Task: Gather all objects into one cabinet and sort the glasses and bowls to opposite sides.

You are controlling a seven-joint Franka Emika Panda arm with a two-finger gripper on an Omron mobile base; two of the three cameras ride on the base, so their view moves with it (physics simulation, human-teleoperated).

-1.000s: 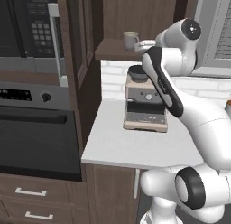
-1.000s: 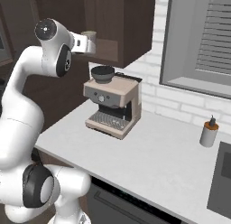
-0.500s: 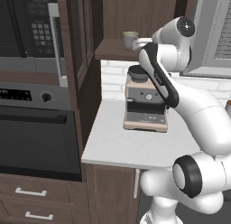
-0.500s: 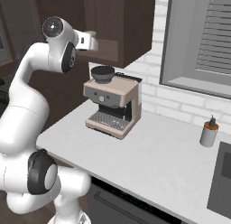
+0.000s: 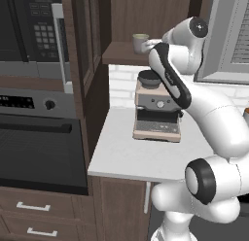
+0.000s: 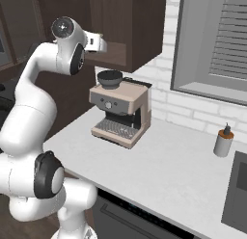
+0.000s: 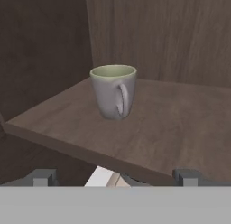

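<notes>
A pale grey mug [image 7: 113, 91] with a greenish inside stands upright on the dark wood shelf board [image 7: 176, 128] of the open cabinet, its handle facing me. From the left base it sits at the shelf's front, mug [image 5: 140, 43]. My gripper [image 7: 115, 178] is open, just short of the shelf edge, with nothing between its fingertips [image 7: 43, 177]. The hand is level with the mug, gripper [image 5: 151, 42], gripper [image 6: 100, 42]. The wide black bean hopper rests on top of the coffee machine, hopper [image 6: 110, 78].
A beige coffee machine [image 5: 157, 116] stands on the white counter [image 5: 126, 157] under the cabinet. The oven [image 5: 39, 138] and microwave fill the tall unit on the left. A soap dispenser [image 6: 223, 142] and a sink [image 6: 239, 194] lie to the right, under the window.
The hand has risen slightly and edged toward the shelf. The mug and the bean hopper have stayed where they were.
</notes>
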